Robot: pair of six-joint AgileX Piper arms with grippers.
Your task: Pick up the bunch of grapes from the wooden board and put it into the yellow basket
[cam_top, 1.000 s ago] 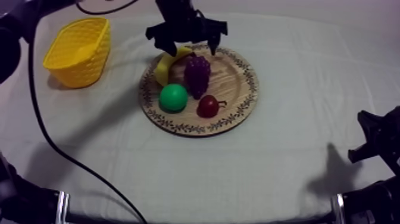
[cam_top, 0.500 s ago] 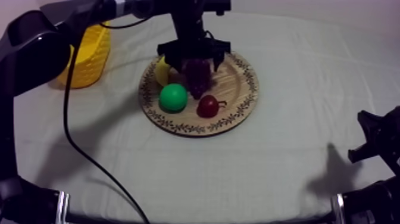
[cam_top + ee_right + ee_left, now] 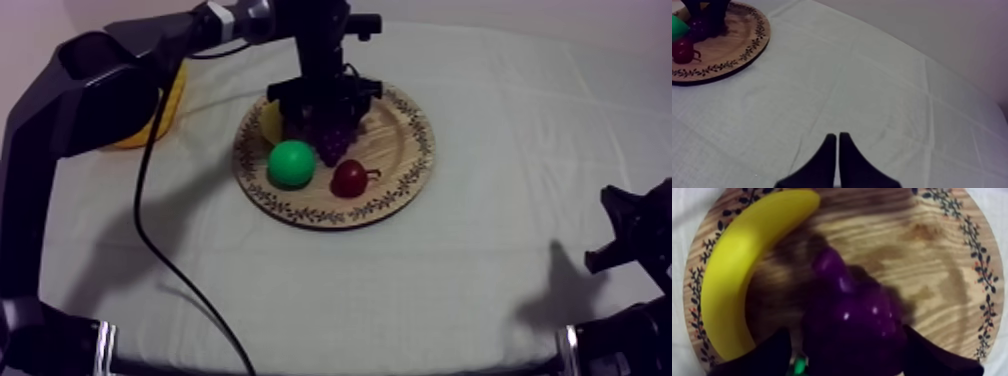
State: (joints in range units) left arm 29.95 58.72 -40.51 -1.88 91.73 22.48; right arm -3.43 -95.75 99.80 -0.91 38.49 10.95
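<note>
The purple bunch of grapes [image 3: 333, 142] lies on the round wooden board [image 3: 400, 150], and my left gripper [image 3: 325, 100] is lowered straight over it. From the left wrist, the grapes [image 3: 852, 323] sit between my two black fingers [image 3: 772, 355], one on each side. My left gripper [image 3: 847, 340] is open around the bunch, which rests on the board [image 3: 932, 253]. The yellow basket [image 3: 168, 100] stands at the back left, mostly hidden behind my left arm. My right gripper [image 3: 625, 235] rests low at the right edge; its fingers lie together as a wedge [image 3: 837, 145], shut on nothing.
A banana [image 3: 742, 278] curves along the board's rim beside the grapes. A green ball [image 3: 292, 163] and a small red fruit [image 3: 349, 178] lie at the board's front. The board [image 3: 732, 50] with the red fruit [image 3: 682, 49] is far from my right gripper.
My left gripper has come down from above the board's far rim onto the grapes, and its arm now covers most of the basket. The right arm has stayed still.
</note>
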